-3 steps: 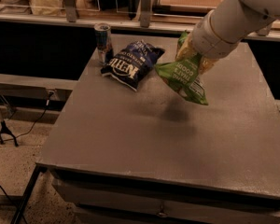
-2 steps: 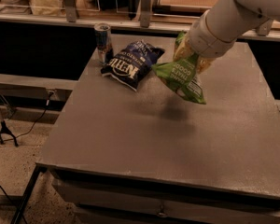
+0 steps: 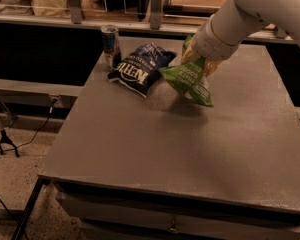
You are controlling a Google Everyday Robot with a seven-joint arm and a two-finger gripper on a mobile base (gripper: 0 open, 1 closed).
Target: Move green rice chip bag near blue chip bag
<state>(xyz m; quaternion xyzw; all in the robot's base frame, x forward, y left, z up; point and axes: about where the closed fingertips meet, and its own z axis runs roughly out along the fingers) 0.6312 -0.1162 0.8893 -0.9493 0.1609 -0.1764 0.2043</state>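
the near half of the grey table (image 3: 155, 154) carries nothing of the task; a soft shadow lies on it just under the load. above that shadow hangs the green rice chip bag (image 3: 186, 79), tilted, its lower corner close to the tabletop but, judging by the shadow, not resting on it. the gripper (image 3: 199, 53) sits at the bag's upper end, mostly hidden by the wrist and the crumpled top of the bag; since the bag hangs from it, i judge it clamped on the bag. the white arm (image 3: 240, 14) reaches in from the upper right.

just left of it and a little farther back lies the blue chip bag (image 3: 140, 70), flat on the table, its right edge very near the green bag's left corner. behind it stands a slim can (image 3: 110, 44), near the table's far left edge.

so the carrying looks nearly done: the green bag is already beside the blue one. what is left is to lower it, let go and pull clear.

against the frame a second ago, the green bag has slid a little to the left, narrowing the gap to the blue bag; the blue bag and the can have not moved.
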